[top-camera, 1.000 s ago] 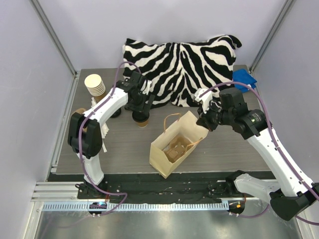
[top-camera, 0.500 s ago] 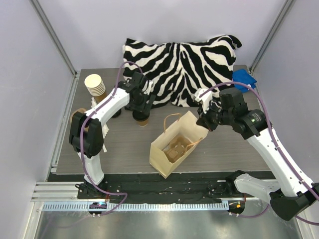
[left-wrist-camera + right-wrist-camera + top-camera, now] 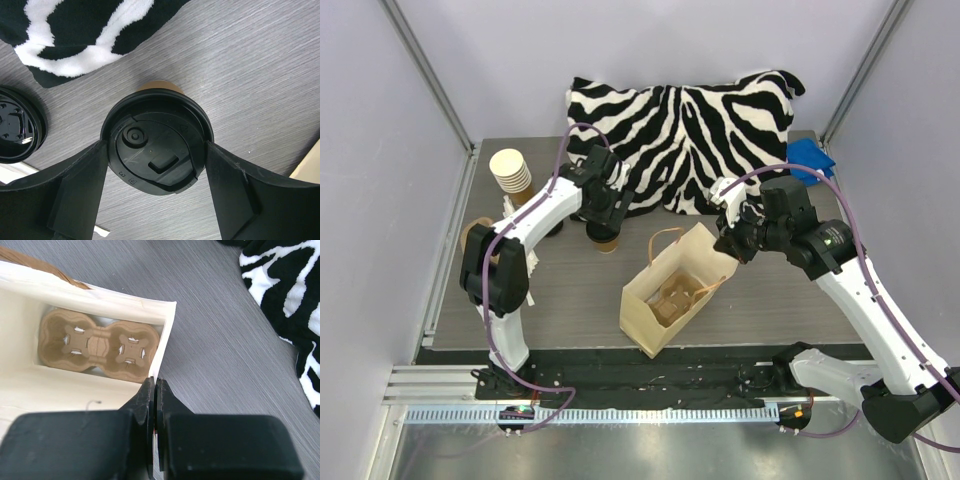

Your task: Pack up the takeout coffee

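The takeout coffee point(image 3: 155, 145), a kraft-brown cup under a round, glossy black lid with a small button and sip slot, stands on the grey wood-grain tabletop point(image 3: 260, 75) near a zebra-striped cushion point(image 3: 690, 120). The left tool point(image 3: 156, 150) spans wide, its matte black fingers pressed against opposite sides of the lid. The right tool point(image 3: 154, 390) is closed tight at the rim of the paper bag point(image 3: 60, 385), where a moulded pulp carrier point(image 3: 97, 346) lies.

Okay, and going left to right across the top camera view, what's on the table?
stack of unlidded paper cups → takeout coffee → paper bag → blue cloth. The zebra pillow spans too much of the width to place.
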{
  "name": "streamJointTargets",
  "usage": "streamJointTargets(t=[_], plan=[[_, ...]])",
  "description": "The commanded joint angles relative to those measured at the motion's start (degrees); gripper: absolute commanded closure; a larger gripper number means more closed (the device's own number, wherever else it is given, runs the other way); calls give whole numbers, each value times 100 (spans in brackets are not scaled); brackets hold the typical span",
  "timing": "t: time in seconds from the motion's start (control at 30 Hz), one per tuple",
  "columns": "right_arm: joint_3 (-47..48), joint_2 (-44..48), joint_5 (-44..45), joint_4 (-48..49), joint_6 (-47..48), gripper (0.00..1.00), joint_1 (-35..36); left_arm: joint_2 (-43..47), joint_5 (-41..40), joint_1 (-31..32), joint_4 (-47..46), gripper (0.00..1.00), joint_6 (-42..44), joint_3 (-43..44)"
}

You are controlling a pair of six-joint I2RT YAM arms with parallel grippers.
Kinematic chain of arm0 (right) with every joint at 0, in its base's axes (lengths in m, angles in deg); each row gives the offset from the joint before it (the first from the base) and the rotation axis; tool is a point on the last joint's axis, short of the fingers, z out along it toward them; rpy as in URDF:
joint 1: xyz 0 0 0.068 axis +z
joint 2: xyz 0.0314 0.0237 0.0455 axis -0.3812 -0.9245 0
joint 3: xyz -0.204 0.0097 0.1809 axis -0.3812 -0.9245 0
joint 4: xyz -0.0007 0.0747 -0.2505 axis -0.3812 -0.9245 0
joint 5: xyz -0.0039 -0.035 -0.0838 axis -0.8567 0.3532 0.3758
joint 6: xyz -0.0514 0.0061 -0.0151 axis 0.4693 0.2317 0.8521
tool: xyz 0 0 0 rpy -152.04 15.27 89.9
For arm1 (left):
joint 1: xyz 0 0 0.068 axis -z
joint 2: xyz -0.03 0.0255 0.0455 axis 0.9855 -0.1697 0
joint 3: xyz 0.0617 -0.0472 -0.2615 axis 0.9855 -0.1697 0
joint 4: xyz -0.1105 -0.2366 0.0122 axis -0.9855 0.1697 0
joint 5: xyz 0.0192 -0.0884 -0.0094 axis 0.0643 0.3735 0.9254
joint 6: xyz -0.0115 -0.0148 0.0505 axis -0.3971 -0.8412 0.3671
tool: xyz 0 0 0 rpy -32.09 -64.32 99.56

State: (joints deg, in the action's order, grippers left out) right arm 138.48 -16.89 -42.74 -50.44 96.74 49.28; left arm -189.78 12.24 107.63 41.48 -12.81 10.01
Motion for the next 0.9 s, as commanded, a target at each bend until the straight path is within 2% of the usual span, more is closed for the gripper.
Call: streamJointTargets(t=[0.0,0.13,0.3,0.5,0.7,0.87], plan=[[4,-7,-53,185,1,99,-24,-293,-163,46,-38,19,43,-256],[30,2,-53,184,-8,99,-24,-276,-119,46,-3,26,25,-309],[56,2,-53,158,-16,99,-24,-118,198,38,173,53,34,-256],[135,11,-71,35,-60,99,-24,461,556,-15,787,69,403,305],[249,46,-18,-18,-87,99,-24,1244,1084,-59,1719,76,964,1254],[364,-33,-97,-26,-96,99,-24,1824,1787,-50,2500,77,1413,2546]])
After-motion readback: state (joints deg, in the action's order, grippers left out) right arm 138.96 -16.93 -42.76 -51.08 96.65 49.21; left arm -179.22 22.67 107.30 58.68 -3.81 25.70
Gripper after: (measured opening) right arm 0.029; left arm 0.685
